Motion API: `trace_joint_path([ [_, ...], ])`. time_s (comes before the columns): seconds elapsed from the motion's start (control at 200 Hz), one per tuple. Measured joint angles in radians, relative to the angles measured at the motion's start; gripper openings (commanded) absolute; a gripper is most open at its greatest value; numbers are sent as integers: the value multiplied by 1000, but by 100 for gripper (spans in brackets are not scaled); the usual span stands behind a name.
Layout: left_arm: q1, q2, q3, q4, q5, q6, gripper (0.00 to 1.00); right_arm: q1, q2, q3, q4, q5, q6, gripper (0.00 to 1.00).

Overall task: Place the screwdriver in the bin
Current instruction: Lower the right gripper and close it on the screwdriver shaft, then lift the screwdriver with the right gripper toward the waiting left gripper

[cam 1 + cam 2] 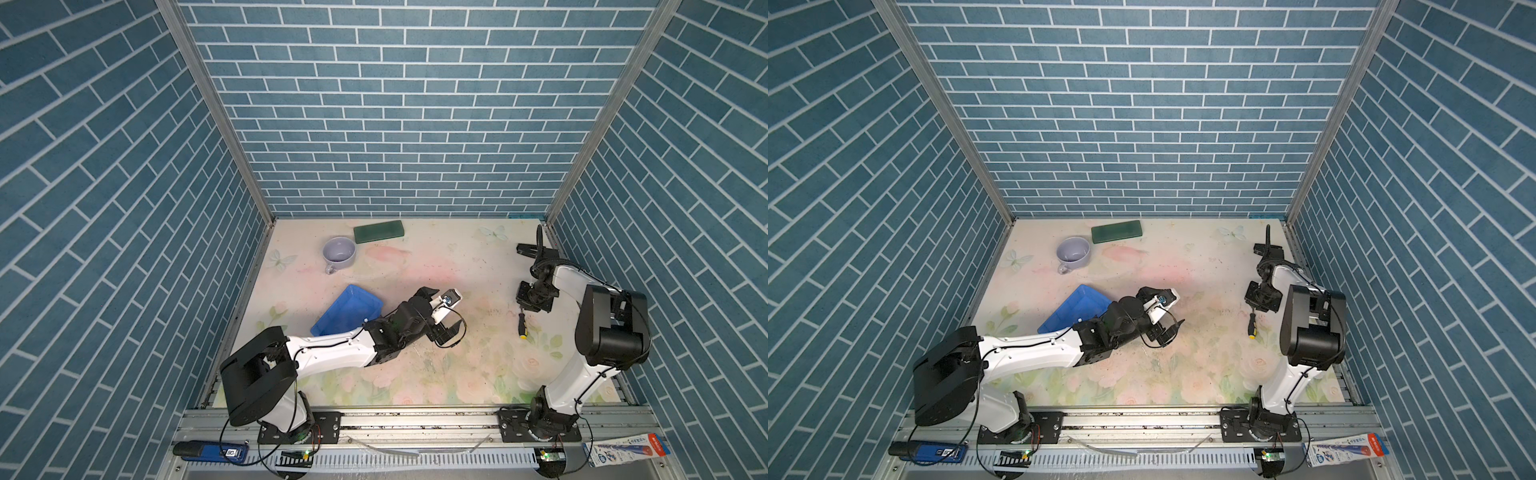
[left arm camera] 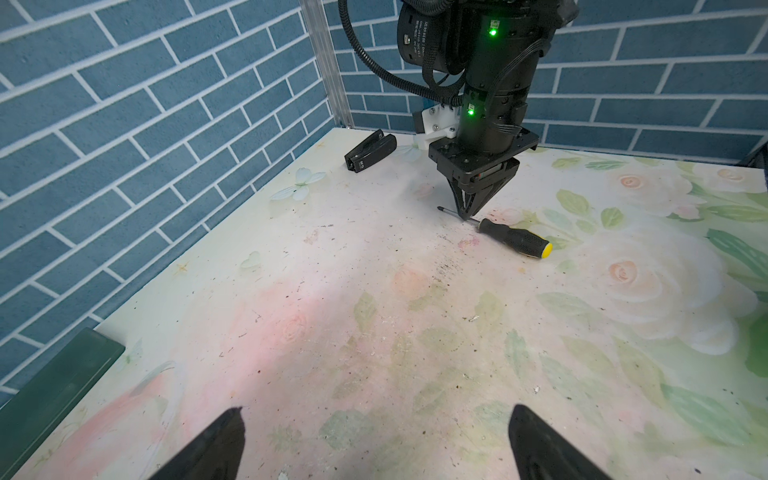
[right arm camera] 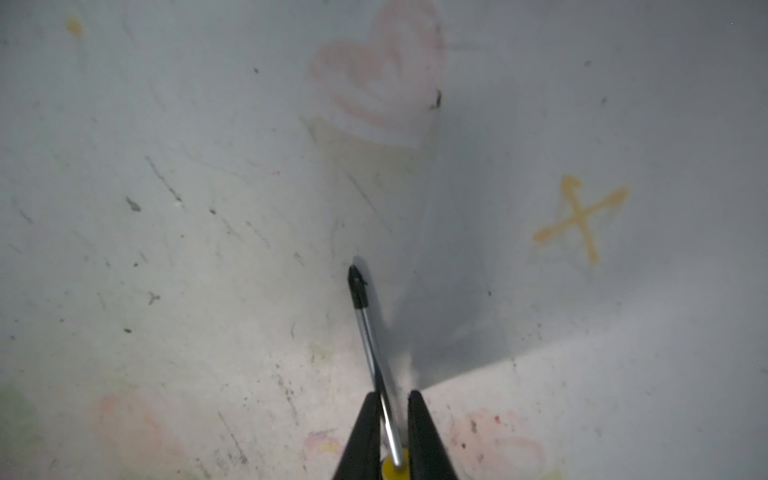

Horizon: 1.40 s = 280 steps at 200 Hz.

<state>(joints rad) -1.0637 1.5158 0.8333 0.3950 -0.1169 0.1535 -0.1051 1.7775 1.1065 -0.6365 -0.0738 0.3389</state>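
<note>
A pale floral worktop (image 1: 436, 266) sits inside a booth of blue brick-patterned walls, seen from above in both top views; two white and black robot arms reach in from its near edge. The left arm (image 1: 332, 349) crosses the near right corner of the bin (image 1: 345, 307), a shallow bright blue tray lying askew left of centre; the left hand (image 2: 376, 415) hovers just right of the bin, its two black fingers spread wide apart with nothing between them. The right arm (image 1: 598, 328) stands well to the right of the bin; its right hand (image 3: 394, 401) points down at the worktop. A flat dark green block (image 1: 378, 230) lies behind the bin near the back wall; a lavender cup (image 1: 340, 250) stands behind the bin, just beside the block. A black stapler (image 2: 370, 154) lies far right of the bin, towards the back corner. The screwdriver (image 1: 520, 326) lies flat on the worktop, well to the right of the bin; the right hand's fingers are drawn together on its thin silver shaft, the yellow-ended black handle pointing toward the near edge.
</note>
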Motion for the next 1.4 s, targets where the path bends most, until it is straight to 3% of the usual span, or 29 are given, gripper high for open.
trace_joint_path([
  [0.23,0,0,0,0,-2,5,100,0,34,24,-26,-9,-1,15],
  [0.34,0,0,0,0,-5,9,100,-1,40,31,-29,-21,-7,0],
  [0.73,0,0,0,0,-21,-9,100,-1,-2,32,-33,-34,-6,0],
  [1.001,18,2,8,0,-32,-126,100,0,-185,32,26,-84,-3,0],
  [1.171,61,16,61,19,20,-215,100,12,-286,32,125,-158,10,0],
  [1.401,129,45,112,76,97,-359,100,115,-381,31,264,-235,24,0],
])
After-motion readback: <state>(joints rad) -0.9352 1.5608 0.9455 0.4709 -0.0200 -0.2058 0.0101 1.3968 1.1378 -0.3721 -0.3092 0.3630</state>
